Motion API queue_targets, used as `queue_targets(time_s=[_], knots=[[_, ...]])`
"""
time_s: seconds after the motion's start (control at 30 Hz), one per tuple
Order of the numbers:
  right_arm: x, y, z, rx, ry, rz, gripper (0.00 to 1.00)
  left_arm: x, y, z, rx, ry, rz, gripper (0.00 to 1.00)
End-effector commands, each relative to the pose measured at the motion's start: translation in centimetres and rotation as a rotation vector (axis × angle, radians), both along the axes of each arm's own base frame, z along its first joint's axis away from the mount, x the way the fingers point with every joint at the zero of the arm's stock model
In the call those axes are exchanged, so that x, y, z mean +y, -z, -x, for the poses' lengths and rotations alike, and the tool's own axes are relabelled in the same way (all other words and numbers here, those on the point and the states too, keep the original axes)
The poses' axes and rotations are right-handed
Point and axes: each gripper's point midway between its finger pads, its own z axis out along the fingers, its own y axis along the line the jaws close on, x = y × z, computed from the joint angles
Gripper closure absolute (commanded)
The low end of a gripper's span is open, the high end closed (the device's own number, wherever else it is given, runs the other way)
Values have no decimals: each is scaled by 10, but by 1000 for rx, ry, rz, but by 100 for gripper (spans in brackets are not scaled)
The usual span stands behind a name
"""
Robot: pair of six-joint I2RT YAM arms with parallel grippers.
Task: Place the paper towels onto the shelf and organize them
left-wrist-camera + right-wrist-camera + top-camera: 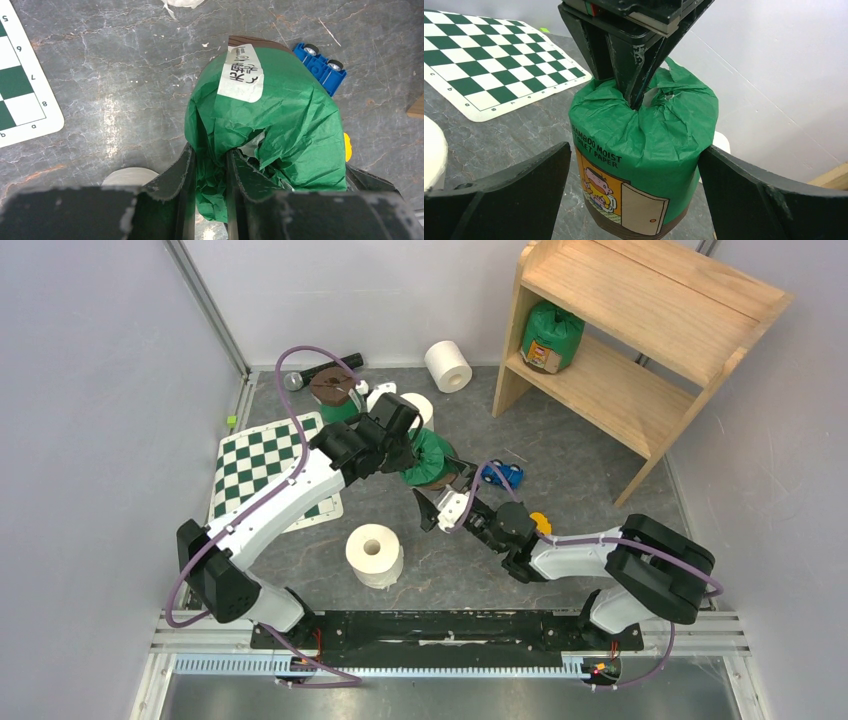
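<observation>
Rolls [375,553]: three white, three green; left gripper [211,161] pinches one green roll [644,145], right gripper [634,155] spread.

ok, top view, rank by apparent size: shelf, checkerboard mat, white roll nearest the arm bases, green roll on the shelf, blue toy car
1. shelf
2. checkerboard mat
3. white roll and green roll: about alike, not ranked
4. blue toy car
</observation>
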Motion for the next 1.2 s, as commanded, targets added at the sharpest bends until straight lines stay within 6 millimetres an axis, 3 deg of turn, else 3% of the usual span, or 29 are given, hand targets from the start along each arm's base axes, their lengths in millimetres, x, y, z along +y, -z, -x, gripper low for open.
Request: queue_targets(time_s=[0.0,0.37,0.57,0.7,0.83,0.9,1.07,1.17], knots=[[17,-10,6,-22,-71,10,2,-23,-41,2,-89,40,145,98],[4,-24,-18,-19,83,-94,3,-34,-50,17,-94,80,182,98],[6,-24,-11,-13,42,-98,19,-28,-56,18,-122,82,169,98],[6,-29,-4,-19,7,-104,37,-24,-58,17,-137,82,156,95],[6,-33,1,-14,-17,-111,52,-17,-65,13,-179,81,126,82],[5,-36,3,-13,-24,-118,57,-13,-71,11,-212,82,113,67],[0,-42,8,-13,-31,-126,63,-1,-97,7,-325,87,94,37],[-9,-47,7,-11,-7,-138,64,13,-118,5,-415,72,75,24]])
